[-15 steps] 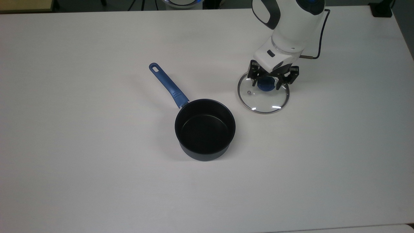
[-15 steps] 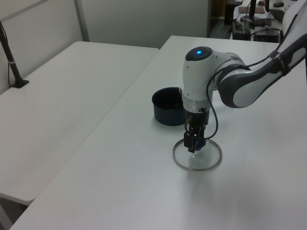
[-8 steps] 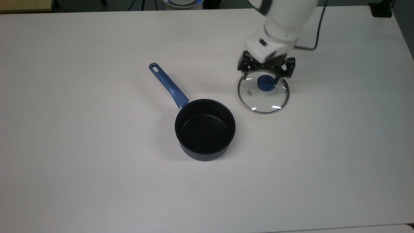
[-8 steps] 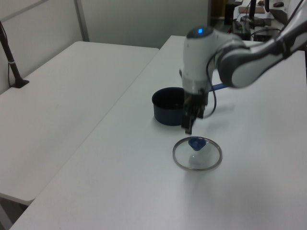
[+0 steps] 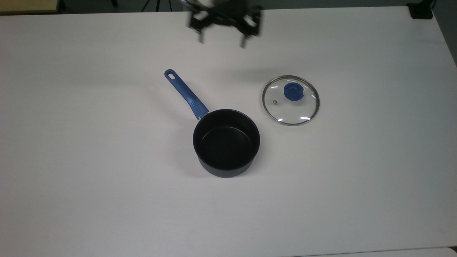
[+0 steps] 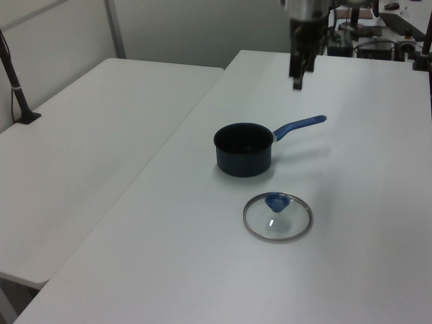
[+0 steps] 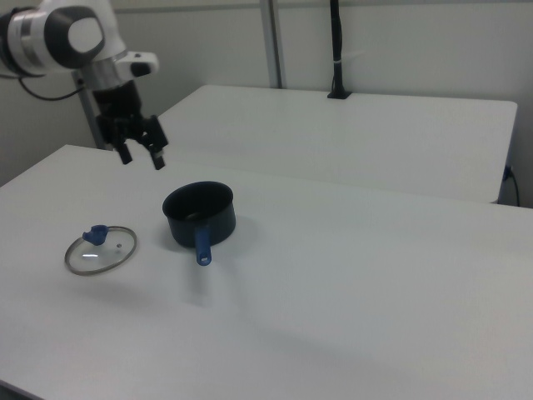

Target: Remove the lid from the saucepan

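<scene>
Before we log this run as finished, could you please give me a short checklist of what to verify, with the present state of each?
1. Lid off the saucepan: ok.
2. Lid lies flat on the table, apart from the saucepan: ok.
3. Saucepan upright, its inside bare: ok.
4. End effector open, holding nothing: ok.
5. End effector raised above the table, away from both: ok.

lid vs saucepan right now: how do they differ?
The lid is a flat clear glass disc with a steel rim; the saucepan is a deep, dark opaque pot. The lid carries a short blue knob at its centre; the saucepan has a long blue handle sticking out sideways. Both rest apart on the white table, neither held.
</scene>
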`<state>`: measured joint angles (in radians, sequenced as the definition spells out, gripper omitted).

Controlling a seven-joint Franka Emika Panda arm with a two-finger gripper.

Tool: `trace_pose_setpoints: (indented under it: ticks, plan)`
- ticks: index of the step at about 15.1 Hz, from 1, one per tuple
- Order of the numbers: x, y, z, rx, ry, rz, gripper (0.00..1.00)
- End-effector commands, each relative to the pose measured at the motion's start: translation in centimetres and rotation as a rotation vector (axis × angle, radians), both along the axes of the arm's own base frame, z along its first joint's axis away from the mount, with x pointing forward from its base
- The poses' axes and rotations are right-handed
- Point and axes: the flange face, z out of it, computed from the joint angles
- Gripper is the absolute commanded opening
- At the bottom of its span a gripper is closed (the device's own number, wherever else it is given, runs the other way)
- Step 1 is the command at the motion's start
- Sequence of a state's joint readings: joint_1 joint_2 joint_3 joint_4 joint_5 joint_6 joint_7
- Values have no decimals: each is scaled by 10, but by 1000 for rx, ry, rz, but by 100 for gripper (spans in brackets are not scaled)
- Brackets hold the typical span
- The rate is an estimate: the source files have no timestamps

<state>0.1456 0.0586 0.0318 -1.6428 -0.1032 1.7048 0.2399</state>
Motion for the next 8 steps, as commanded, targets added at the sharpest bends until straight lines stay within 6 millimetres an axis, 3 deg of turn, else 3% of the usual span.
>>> trace_pose_setpoints:
  ticks: [1, 2, 8]
  plan:
    - [-13, -37, 8, 3, 38, -20, 100]
    - [-12, -55, 10, 13, 34, -41, 100]
    - [-11, -65, 11, 10, 32, -51, 100]
